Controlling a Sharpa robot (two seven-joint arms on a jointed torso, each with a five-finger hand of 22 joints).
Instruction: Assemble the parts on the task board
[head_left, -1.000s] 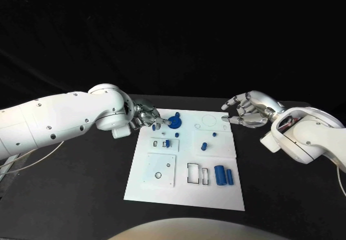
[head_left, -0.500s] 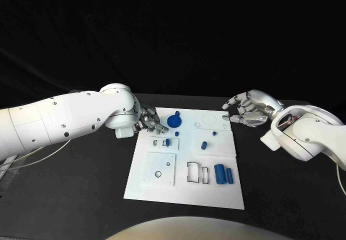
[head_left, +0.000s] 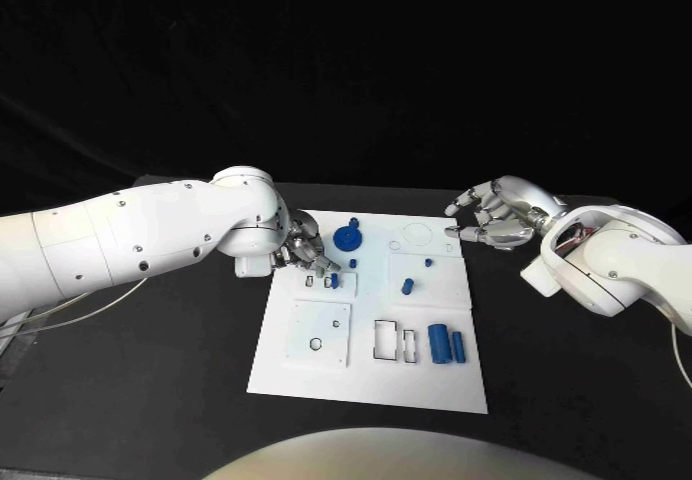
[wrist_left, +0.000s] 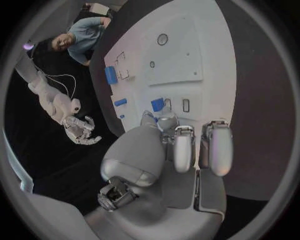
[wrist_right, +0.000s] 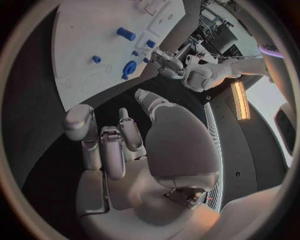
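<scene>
The white task board (head_left: 317, 350) lies in the middle of the black table. A blue gear (head_left: 348, 239) stands near its far edge, free of both hands. My left hand (head_left: 303, 250) hovers at the board's left edge with its fingertips just short of a small blue block (head_left: 332, 282) in a slot; it holds nothing. In the left wrist view that block (wrist_left: 157, 104) sits right beyond my left hand (wrist_left: 181, 145). My right hand (head_left: 490, 218) hangs over the table by the board's far right corner, fingers loosely bent and empty.
An oval blue piece (head_left: 407, 287) and a small peg (head_left: 430, 264) sit mid-board. Two blue cylinders (head_left: 440, 346) lie side by side near the right edge, next to rectangular outlines (head_left: 387, 341). A square plate (head_left: 322, 338) occupies the near left.
My left hand has let go of the blue gear, which stays on the board, and has drawn back toward the left edge and the small blue block. The right hand has hardly moved.
</scene>
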